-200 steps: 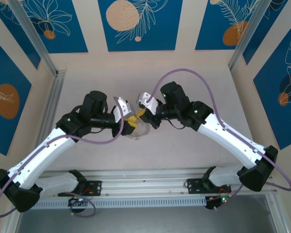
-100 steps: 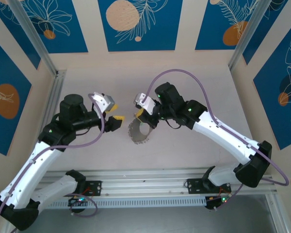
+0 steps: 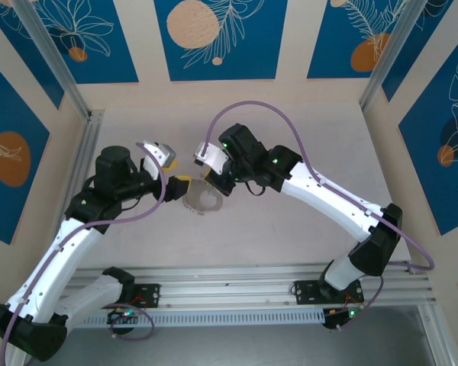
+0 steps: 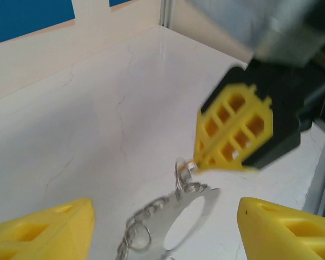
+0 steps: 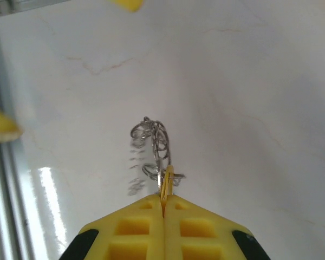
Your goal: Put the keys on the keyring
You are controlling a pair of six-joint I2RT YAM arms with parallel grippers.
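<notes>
A second ago my two grippers were bunched together over the keyring [image 4: 197, 194]. Since then my left arm has drawn back to the left and its jaws have spread. My right arm has swung leftward with the ring, which now hangs lower and looks flatter against the table [image 3: 313, 130] than half a second ago. My left gripper [image 3: 177, 172] stands wide open with nothing between its yellow fingers [image 4: 43, 230], just to the left of the ring. My right gripper [image 5: 163, 201] is pressed fully closed, pinching a thin gold-coloured piece [image 5: 166, 179] at its very tip. The silvery links at the top of the keyring cluster around that piece, so the loop dangles below my right fingertips. I cannot tell whether its lower edge touches the table. I count one keyring and a few small silver rings joined to the loop, too tangled and blurred to number. The ring hangs between my two grippers, near the middle of the table.
</notes>
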